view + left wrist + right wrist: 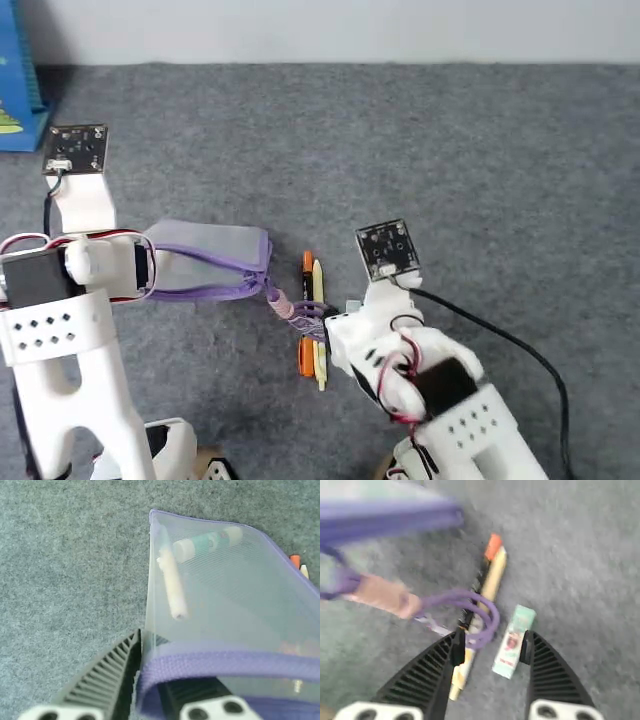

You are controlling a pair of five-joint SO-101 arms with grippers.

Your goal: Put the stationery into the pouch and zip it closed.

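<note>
The translucent pouch [210,258] with a purple zip edge lies left of centre. My left gripper [150,266] is shut on its left end. In the left wrist view my left gripper [150,652] clamps the pouch's purple band [225,660], and a cream stick [172,587] and a green-white tube [205,544] lie inside the mesh. My right gripper [492,647] stands open over a green eraser [514,640]. The purple zip cord loop [482,617] lies against one fingertip, with a pink pull tag [385,597] beside it. An orange pen [306,320] and a cream pen [319,325] lie side by side under the right gripper [324,328].
Grey carpet covers the table. A blue box [15,90] stands at the far left edge. A black cable [520,350] trails from the right arm towards the front right.
</note>
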